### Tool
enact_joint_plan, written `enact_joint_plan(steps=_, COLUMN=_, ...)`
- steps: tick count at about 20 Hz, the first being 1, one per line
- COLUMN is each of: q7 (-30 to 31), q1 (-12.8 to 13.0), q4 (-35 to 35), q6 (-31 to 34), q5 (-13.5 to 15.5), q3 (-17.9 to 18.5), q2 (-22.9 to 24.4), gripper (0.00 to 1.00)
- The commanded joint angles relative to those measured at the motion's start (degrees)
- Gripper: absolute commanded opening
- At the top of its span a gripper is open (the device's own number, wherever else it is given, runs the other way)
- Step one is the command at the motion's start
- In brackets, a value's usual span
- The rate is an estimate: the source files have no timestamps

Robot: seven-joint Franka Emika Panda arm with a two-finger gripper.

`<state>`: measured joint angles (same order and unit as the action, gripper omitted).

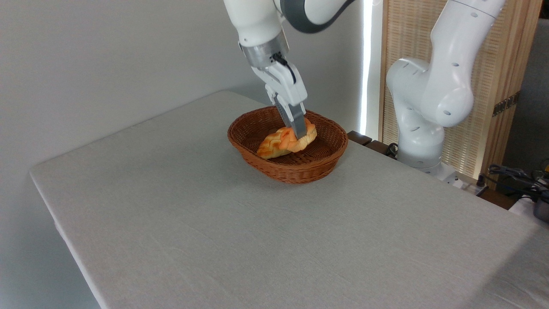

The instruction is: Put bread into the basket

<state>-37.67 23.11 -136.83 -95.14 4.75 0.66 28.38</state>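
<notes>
The table (180, 214) is the biggest thing before me, covered in a pale grey cloth and bare except for one container. That container, the basket (257, 155), sits toward the table's 1 o'clock corner, right by the far edge.

Inside the basket lie two baked things that touch. The braided loaf (274, 145) lies toward the basket's 8 o'clock side, golden-brown and resting on the woven floor. The bread (305, 138), the orange bun, sits just beside it toward 2 o'clock, pressed against the loaf's end.

My pincer (300, 131) comes down from 12 o'clock into the basket, and its fingers (296, 118) are opening on the bread. I judge I am letting it go, though the far finger is hidden behind the bun, so I cannot see how firm the grip is. I also cannot tell whether the bun rests on the basket floor or hangs slightly above it.

What could go wrong from here, as I judge it:

- As I let go while the bun leans on the loaf, it may roll, though the raised rim should keep it in.
- If the soft bun sticks to a finger as I rise, it may lift with me and drop outside.
- If I pull away sideways rather than upward, a finger could catch the rim at 2 o'clock and drag or tip the light basket.
</notes>
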Motion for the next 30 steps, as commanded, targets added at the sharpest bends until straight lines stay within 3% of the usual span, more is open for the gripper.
enact_joint_plan(steps=1, q7=-0.1, q1=1.2, q4=-1.2, q6=-2.8, q5=0.3, q3=1.4, q2=-0.9, gripper=1.0)
enact_joint_plan(steps=10, q7=0.1, q1=1.3, q4=-0.8, q6=-3.4, q5=0.3, q3=1.5, q2=-1.6, gripper=1.0)
enact_joint_plan(steps=13, q7=0.4, q1=0.8, q4=3.0, q6=-2.8, q5=0.4, q3=1.5, q2=-2.0, gripper=1.0)
enact_joint_plan(steps=15, q7=0.1, q1=0.0, q4=8.6, q6=-2.6, q5=0.4, q3=2.4, q2=-5.0, gripper=1.0)
enact_joint_plan(steps=18, q7=0.3, q1=-1.4, q4=21.3, q6=-2.3, q5=0.3, q3=3.6, q2=-13.1, gripper=1.0)
enact_joint_plan(steps=21, q7=-0.3, q1=-1.3, q4=31.9, q6=-0.4, q5=0.4, q3=8.9, q2=-18.9, gripper=1.0)
enact_joint_plan(steps=24, q7=-0.2, q1=-1.3, q4=37.4, q6=-0.4, q5=0.4, q3=10.0, q2=-23.0, gripper=1.0)
enact_joint_plan(steps=30, q7=-0.2, q1=-1.3, q4=40.0, q6=-0.6, q5=0.4, q3=9.9, q2=-27.2, gripper=1.0)
